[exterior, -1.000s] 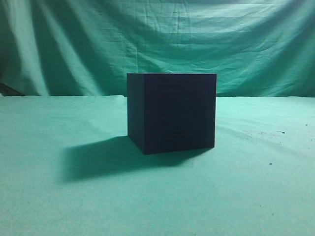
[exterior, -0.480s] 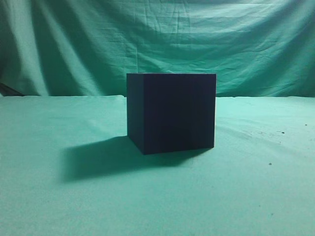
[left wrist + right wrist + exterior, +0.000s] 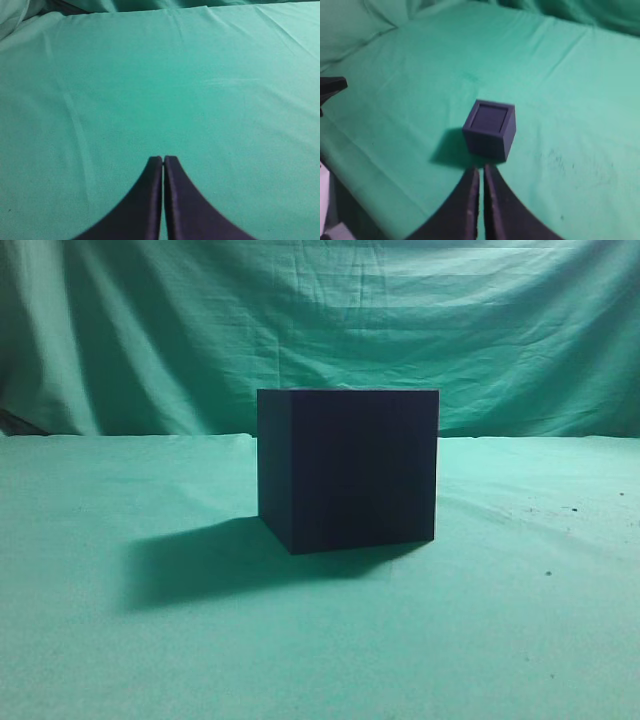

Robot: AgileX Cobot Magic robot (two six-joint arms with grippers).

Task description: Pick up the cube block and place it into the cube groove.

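Note:
The cube groove (image 3: 348,468), a large near-black box, stands on the green cloth in the middle of the exterior view. In the right wrist view it (image 3: 489,137) shows from above, with a raised rim around a lighter purple square in its top. I cannot tell whether that square is the groove's floor or the cube block; no separate cube block is in view. My right gripper (image 3: 480,170) is shut and empty, just in front of the box. My left gripper (image 3: 163,159) is shut and empty over bare cloth. Neither gripper shows in the exterior view.
Green cloth (image 3: 520,620) covers the table and hangs as a backdrop (image 3: 320,320). A dark pointed part (image 3: 330,86) pokes in at the left edge of the right wrist view. The table's edge runs along the lower left there.

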